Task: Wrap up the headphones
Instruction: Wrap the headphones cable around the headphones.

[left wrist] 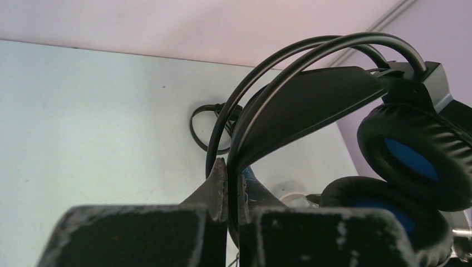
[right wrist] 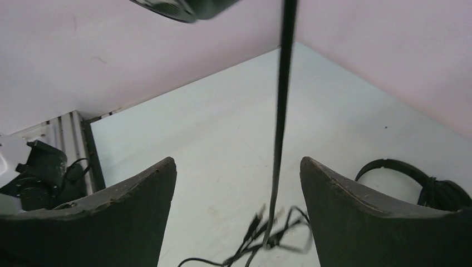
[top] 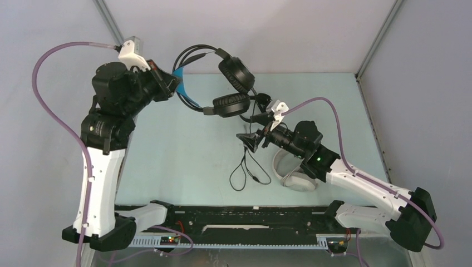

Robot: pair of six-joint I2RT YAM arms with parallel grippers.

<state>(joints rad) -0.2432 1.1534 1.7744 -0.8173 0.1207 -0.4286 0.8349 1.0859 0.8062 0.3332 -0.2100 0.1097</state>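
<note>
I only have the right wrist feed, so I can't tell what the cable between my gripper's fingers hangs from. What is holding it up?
Observer: The left gripper is shut on the headband of the bulky black headphones, holding them above the table. Your cable drops from them.
Operator: Where does the cable's slack go?
Observer: It lies in a loop on the table, on the arm-base side of the right gripper.
Operator: And the white set?
Observer: The white headphones lie on the table, partly under the right arm.
</note>
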